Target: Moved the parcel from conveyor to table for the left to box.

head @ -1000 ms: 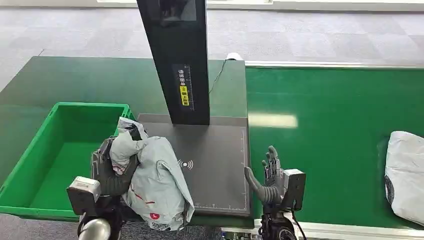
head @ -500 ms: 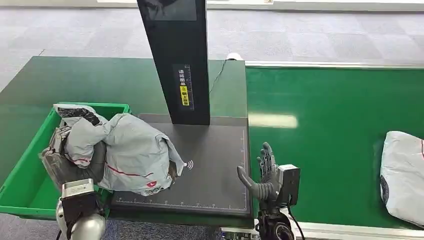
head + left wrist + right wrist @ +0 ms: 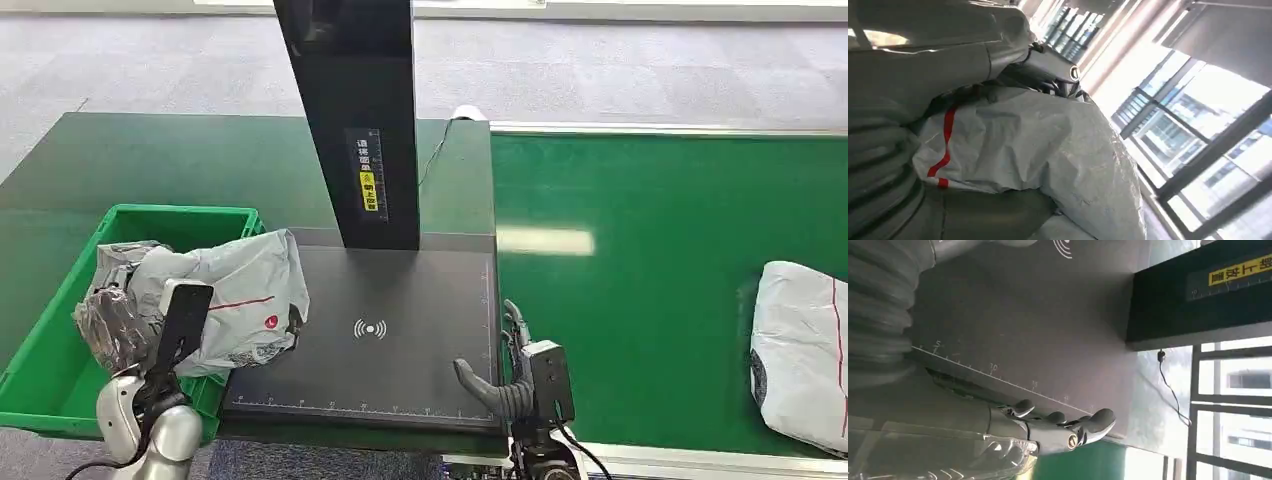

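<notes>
Parcel (image 3: pixel 225 300) — grey, red-striped — hangs over the green bin's (image 3: pixel 60 385) three o'clock rim in the head view, gripped by the left hand (image 3: pixel 120 325); the right hand (image 3: pixel 500 375) hovers empty, fingers apart, at the scanner pad's (image 3: pixel 400 340) four o'clock corner. Left wrist view: parcel (image 3: pixel 1048 145) held against the palm. Right wrist view: fingers (image 3: pixel 1063 422) spread — beside the pad.
</notes>
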